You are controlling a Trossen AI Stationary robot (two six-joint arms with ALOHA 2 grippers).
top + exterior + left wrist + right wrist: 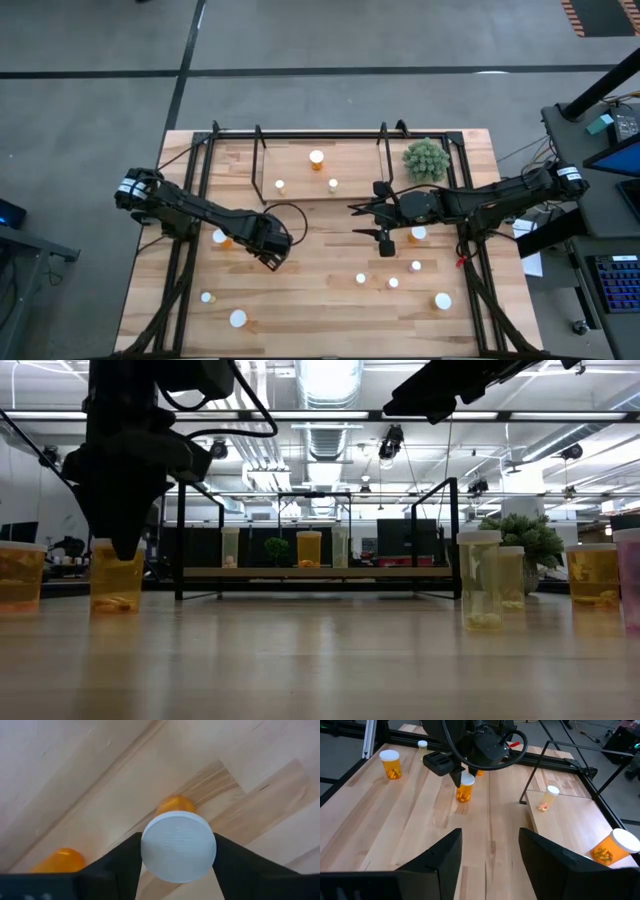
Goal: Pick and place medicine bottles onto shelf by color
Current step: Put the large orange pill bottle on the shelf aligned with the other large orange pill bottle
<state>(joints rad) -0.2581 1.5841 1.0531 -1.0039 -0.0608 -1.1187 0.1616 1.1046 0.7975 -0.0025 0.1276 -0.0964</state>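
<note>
The left gripper (272,258) is standing over an orange bottle (178,845) on the light-wood table (320,300), its dark fingers (122,865) sitting against both sides of the white cap; whether they are squeezing it, I cannot tell. More bottles (238,319) are standing scattered across the boards. The shelf (350,185) is holding three bottles at the far edge. The right gripper (368,222) is hanging spread and empty mid-table. Ceiling lights (330,380) are glowing beyond
</note>
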